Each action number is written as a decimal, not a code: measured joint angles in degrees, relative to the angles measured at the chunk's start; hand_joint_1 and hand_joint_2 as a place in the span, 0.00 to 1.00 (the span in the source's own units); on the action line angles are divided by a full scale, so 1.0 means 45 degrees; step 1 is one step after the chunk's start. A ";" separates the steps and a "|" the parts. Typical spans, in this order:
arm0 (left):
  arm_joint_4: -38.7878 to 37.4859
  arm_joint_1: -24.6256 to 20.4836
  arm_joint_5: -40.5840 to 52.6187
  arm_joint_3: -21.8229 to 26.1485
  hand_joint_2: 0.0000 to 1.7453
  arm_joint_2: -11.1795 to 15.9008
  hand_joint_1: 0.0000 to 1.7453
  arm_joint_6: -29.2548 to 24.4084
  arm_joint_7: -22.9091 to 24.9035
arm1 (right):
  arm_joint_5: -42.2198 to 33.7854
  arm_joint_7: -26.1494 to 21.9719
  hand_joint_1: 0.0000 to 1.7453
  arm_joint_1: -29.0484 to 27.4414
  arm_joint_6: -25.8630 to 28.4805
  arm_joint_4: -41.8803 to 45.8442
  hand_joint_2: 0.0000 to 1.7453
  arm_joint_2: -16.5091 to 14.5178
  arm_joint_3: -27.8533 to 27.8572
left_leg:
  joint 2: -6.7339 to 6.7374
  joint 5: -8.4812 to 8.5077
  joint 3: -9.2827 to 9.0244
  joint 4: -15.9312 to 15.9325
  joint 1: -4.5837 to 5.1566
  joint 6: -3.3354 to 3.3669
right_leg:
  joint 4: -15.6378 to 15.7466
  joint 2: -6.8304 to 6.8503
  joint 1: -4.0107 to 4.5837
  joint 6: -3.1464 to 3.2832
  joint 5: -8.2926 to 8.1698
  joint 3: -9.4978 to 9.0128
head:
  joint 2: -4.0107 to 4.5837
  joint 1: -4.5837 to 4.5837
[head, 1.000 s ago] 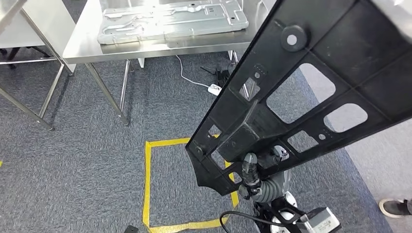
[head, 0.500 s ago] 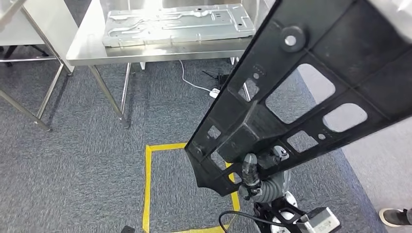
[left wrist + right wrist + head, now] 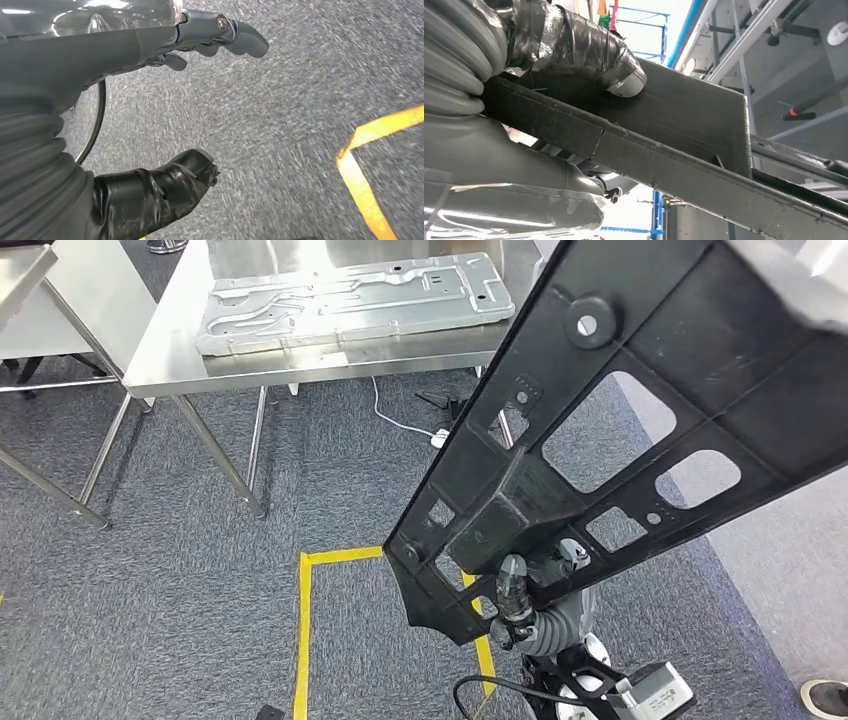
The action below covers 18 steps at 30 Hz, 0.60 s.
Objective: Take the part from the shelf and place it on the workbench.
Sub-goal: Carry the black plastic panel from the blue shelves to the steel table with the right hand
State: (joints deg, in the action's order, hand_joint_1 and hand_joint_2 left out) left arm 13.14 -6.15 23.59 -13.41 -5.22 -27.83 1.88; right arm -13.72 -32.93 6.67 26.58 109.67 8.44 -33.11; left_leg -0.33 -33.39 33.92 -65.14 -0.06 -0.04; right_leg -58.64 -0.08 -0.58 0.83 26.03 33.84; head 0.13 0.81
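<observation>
A large black plastic part (image 3: 620, 410) with several cut-outs runs from the upper right down to the middle of the head view, tilted. My right hand (image 3: 530, 612) grips its lower end. In the right wrist view the taped thumb (image 3: 594, 55) presses on the part's flat side (image 3: 684, 115) while the fingers lie under its edge. The steel workbench (image 3: 180, 350) stands ahead at the upper left, apart from the part. My left hand (image 3: 130, 50) hangs over the grey carpet with thumb (image 3: 165, 185) and fingers apart, holding nothing.
A ribbed silver metal panel (image 3: 350, 300) lies on the workbench. Yellow floor tape (image 3: 303, 630) marks a square on the carpet below the part. A white cable and plug (image 3: 437, 435) lie under the bench. A second table's legs (image 3: 60, 490) stand left. A person's shoe (image 3: 825, 698) is at the lower right.
The whole picture has shifted slightly, so the camera moved; the workbench sits a little differently in view. The part stays held the same way in my right hand.
</observation>
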 joint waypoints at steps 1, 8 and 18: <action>0.0000 0.0007 -0.0001 -0.0001 1.00 0.0000 0.00 0.0004 0.0000 | -0.0001 0.0001 1.00 -0.0002 0.0001 -0.0006 1.00 0.0000 0.0000 | 0.0002 -0.0306 0.0520 -0.0863 -0.0005 -0.0027 | -0.0003 0.0013 0.0017 0.0038 0.0051 -0.0042 | 0.0000 0.0015; 0.0002 0.0035 -0.0004 -0.0010 1.00 0.0051 0.00 0.0023 0.0005 | -0.0058 0.0000 1.00 0.0007 -0.0044 -0.0041 1.00 0.0001 0.0000 | 0.0069 0.1574 0.0357 0.1065 0.0263 0.0680 | 0.0040 -0.0009 0.0234 0.0049 0.0542 -0.0649 | 0.0000 -0.0047; 0.0019 0.0065 -0.0023 -0.0131 1.00 0.0064 0.00 0.0041 0.0034 | -0.0372 -0.0021 1.00 0.0121 -0.0276 -0.0232 1.00 0.0000 0.0010 | 0.0054 0.1379 -0.0814 0.2141 0.0126 0.0872 | -0.3077 0.0008 -0.0064 -0.0670 0.1741 0.0999 | -0.0002 -0.0133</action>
State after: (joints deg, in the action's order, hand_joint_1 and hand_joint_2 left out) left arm 13.22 -5.85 23.49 -14.00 -4.93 -27.64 2.03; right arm -15.39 -33.03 7.21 25.34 108.63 8.44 -33.07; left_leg -0.09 -27.18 30.26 -55.50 0.51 3.89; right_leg -72.49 -0.04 -0.87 -2.18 33.87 38.33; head 0.12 0.21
